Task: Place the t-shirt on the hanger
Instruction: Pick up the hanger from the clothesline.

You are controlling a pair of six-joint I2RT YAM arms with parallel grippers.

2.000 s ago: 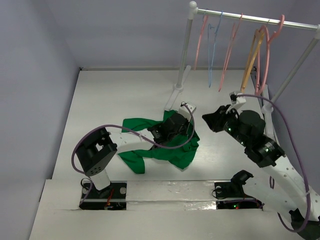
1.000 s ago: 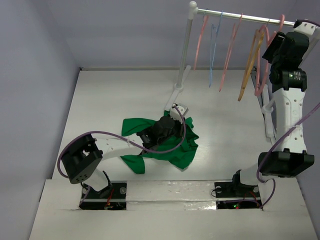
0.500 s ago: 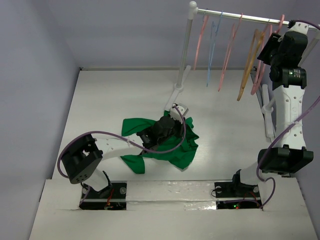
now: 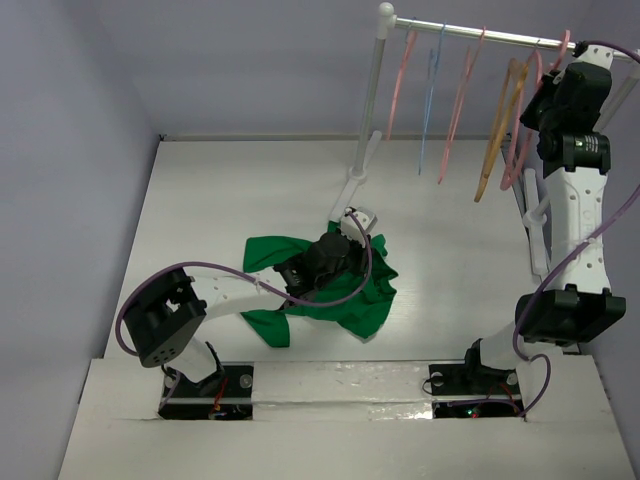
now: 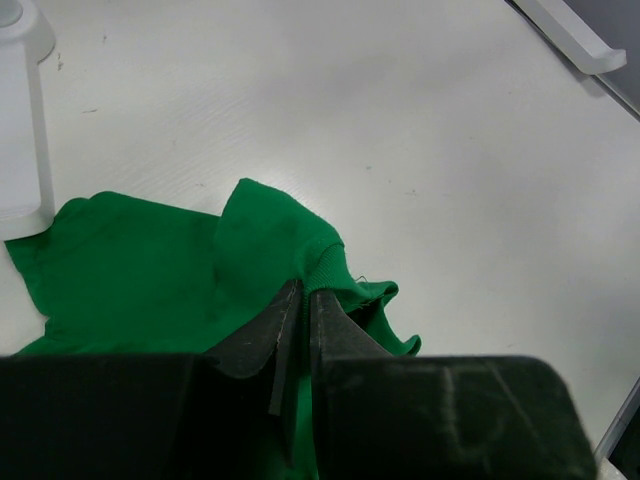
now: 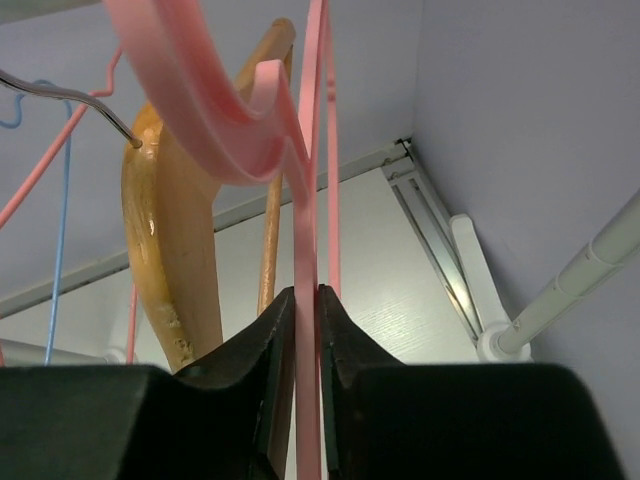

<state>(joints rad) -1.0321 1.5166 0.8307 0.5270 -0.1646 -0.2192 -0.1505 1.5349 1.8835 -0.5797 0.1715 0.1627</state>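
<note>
The green t-shirt [image 4: 350, 300] lies crumpled on the white table, also seen in the left wrist view [image 5: 150, 260]. My left gripper [image 4: 338, 255] is held above the table, shut on a fold at the ribbed collar [image 5: 300, 300]. The salmon-pink hanger [image 4: 516, 170] hangs by its chunky hook [image 6: 200, 95] from the right end of the rail. My right gripper [image 4: 540, 100] is raised up to it, and its fingers are shut on the hanger's thin pink bar [image 6: 307, 300].
The clothes rail [image 4: 480, 36] stands at the back right on white feet [image 4: 352, 185]. On it hang thin pink hangers [image 4: 400, 80], a blue wire hanger [image 6: 62, 200] and an orange wooden hanger [image 6: 170, 250] right beside the held one. Grey walls enclose the table.
My right gripper's jaws have closed onto the pink hanger's bar, with the arm having moved up and across to the rail. The left gripper and the t-shirt have not moved.
</note>
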